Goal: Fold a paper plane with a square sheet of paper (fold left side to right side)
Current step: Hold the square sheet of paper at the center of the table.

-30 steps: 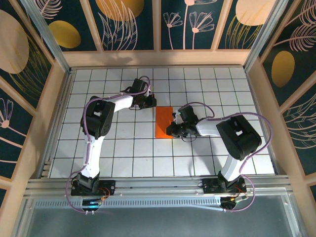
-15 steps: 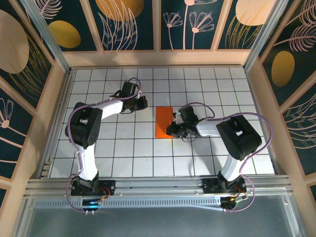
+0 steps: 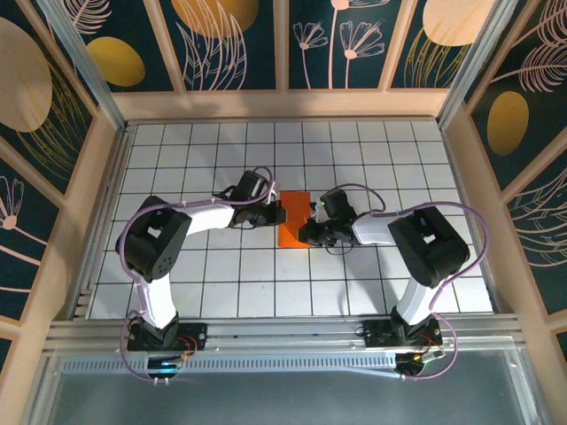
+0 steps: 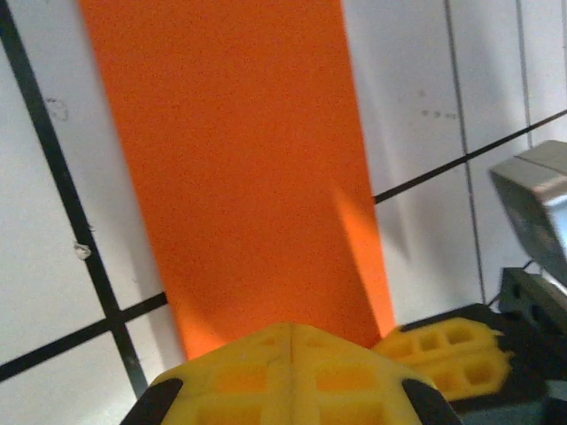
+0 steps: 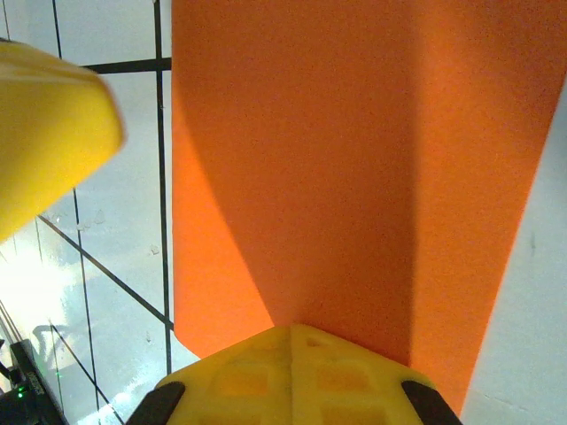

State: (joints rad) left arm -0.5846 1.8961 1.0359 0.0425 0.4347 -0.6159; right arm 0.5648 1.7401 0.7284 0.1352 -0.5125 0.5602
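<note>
My right end effector point(image 5: 288, 376) sits pinched together at the orange paper point(image 5: 354, 159)'s near edge, paper flat on the gridded desk point(image 5: 106, 266), blurry yellow finger point(image 5: 49, 133) top left.

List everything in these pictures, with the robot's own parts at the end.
sheet of paper: one, bright orange, a narrow rectangle lying flat at the middle of the table.
table: one, white tiles with black grid lines, under everything.
wall panels: several, dark blue with gold and pink plant prints, in pale wooden frames, at the back and sides.
rail: one, silver metal, along the near edge, with the arm bases on it.
left arm: one, white and black with a purple cable, reaching in from the left.
right arm: one, same colours, reaching in from the right.
left gripper: one, yellow fingers, shut, at the paper's left edge.
right gripper: one, yellow fingers, shut, at the paper's right edge.
</note>
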